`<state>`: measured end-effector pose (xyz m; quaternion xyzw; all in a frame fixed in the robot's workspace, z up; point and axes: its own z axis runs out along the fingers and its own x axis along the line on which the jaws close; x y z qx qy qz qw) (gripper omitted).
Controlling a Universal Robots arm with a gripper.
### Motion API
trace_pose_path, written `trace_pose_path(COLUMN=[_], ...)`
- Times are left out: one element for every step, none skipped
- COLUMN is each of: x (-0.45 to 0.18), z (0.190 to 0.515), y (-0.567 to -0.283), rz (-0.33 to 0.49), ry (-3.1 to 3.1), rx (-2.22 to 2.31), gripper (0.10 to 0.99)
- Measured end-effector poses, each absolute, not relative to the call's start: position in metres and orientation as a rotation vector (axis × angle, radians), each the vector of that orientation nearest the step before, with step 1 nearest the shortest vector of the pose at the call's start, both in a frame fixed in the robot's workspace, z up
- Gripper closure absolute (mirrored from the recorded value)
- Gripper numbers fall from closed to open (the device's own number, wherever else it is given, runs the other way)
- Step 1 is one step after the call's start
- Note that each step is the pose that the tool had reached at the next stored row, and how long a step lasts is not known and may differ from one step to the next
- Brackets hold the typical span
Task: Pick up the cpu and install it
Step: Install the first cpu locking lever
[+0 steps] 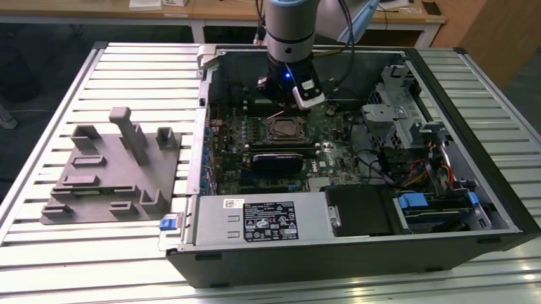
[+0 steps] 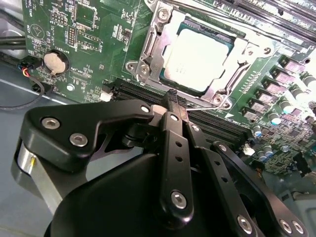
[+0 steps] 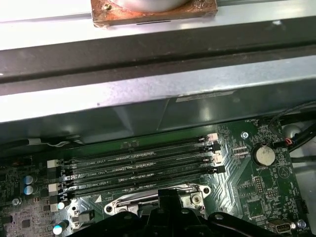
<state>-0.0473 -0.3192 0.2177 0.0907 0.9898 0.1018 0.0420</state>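
The desk [image 1: 50,114], a slatted metal top, carries an open computer case [image 1: 355,253] taking up most of its middle and the exterior view's right side, with a grey plastic fixture [image 1: 110,171] near the edge on the exterior view's left. Inside the case lies the green motherboard [image 2: 94,44], and the arm [image 1: 289,31] reaches down over it toward the case's far wall.

The gripper [image 2: 174,101] hangs just beside the socket [image 2: 197,54], its fingers [image 2: 170,106] drawn together and holding nothing. The cpu [image 2: 195,59] already lies flat in the socket, pale top up, inside the metal frame.

To my eye the placing is done, so doing this well means checking that the chip lies level and square in its recess, and keeping those shut tips clear of the memory slots [image 3: 138,165] alongside.
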Motion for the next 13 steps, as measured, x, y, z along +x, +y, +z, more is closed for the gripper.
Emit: trace_pose_path(x=[-0.0473, -0.0473, -0.0473, -0.0473, -0.0473, -0.0473, -0.0473, -0.0473, -0.0473, -0.0473, -0.0473, -0.0473, -0.0473], z=[0.2174, 0.2172, 0.2168, 0.2165, 0.2162, 0.2158, 0.2155, 0.2152, 0.215, 0.2149, 0.2149, 0.2149, 0.2149], y=[-0.3192, -0.3192, -0.3192, -0.3192, -0.3192, -0.319, -0.3185, -0.318, -0.3173, -0.3169, -0.3169, -0.3169, -0.3169], rz=[0.31, 0.308, 0.305, 0.304, 0.302, 0.301, 0.3, 0.3, 0.3, 0.299, 0.299, 0.299, 0.299], ry=[3.028, 3.028, 3.027, 3.025, 3.024, 3.023, 3.022, 3.021, 3.02, 3.02, 3.02, 3.02, 3.02], rx=[0.281, 0.287, 0.294, 0.301, 0.31, 0.317, 0.324, 0.329, 0.332, 0.334, 0.335, 0.335, 0.335], gripper=[0.98, 0.98, 0.98, 0.98, 0.98, 0.98, 0.98, 0.98, 0.98, 0.98, 0.98, 0.98, 0.98])
